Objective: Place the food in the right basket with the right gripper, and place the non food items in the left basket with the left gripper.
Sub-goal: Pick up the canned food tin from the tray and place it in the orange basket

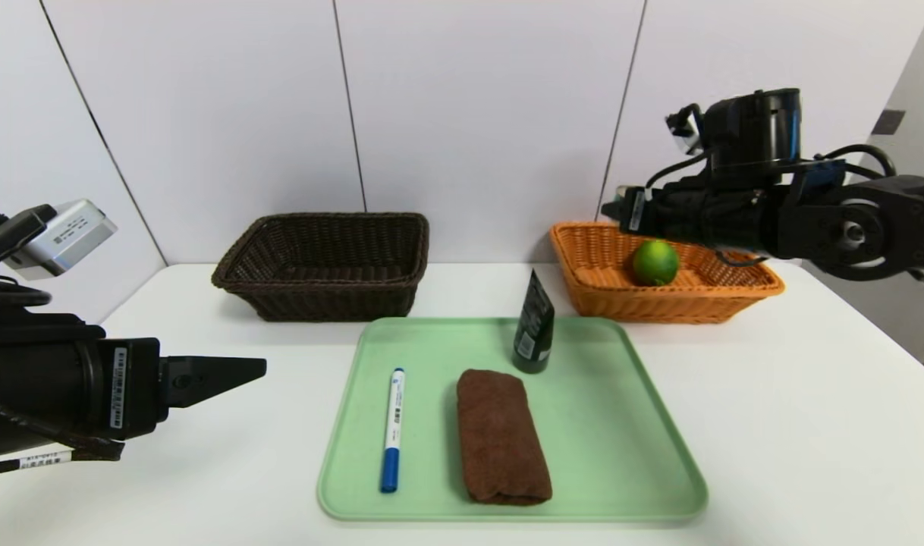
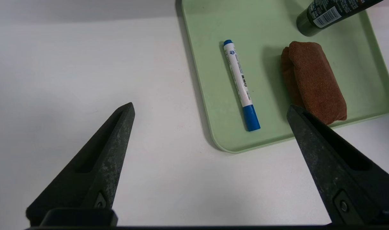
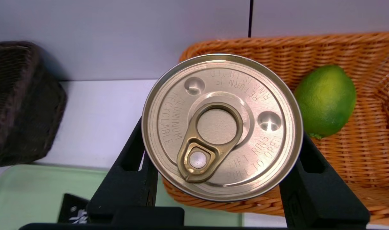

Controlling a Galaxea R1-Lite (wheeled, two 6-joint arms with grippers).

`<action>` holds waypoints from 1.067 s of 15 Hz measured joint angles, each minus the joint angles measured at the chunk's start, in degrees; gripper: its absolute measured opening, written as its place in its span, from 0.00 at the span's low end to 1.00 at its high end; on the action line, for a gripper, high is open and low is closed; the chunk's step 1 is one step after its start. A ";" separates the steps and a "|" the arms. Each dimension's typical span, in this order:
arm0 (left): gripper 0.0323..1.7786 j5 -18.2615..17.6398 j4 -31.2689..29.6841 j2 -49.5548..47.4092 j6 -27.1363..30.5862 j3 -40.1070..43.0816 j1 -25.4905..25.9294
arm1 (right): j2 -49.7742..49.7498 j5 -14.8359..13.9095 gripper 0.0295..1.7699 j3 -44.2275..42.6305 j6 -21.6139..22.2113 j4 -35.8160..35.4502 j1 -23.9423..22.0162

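The right tool [image 3: 222, 179] grips the tin can [image 3: 222, 127] by its rigid, slick sides, over the orange basket's [image 3: 351, 159] near rim beside the lime [image 3: 325, 99]. The can looks stiff and probably weighty. Its lid reads "ALUMINUM RECYCLABLE", "LIFT RING PULL TO OPEN". The left tool [image 2: 210, 110] hangs open beside the tray [image 2: 367, 73].

A green tray [image 1: 659, 455] is being carried by the white tabletop [image 1: 811, 425]; behind the tray, a dark brown basket [image 1: 322, 265] and an orange basket [image 1: 663, 299] are being supported.

Tube [image 2: 331, 14] cut off; can [image 3: 222, 127] sides hidden
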 joint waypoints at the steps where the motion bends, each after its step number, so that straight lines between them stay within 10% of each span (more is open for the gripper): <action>1: 0.95 0.02 0.02 0.09 0.02 0.01 0.00 | 2.07 0.54 0.56 -1.84 0.57 1.13 -0.83; 16: 0.95 -1.02 -0.10 1.44 -0.02 -0.05 -0.15 | 19.69 3.84 0.56 -20.57 4.41 13.56 -4.83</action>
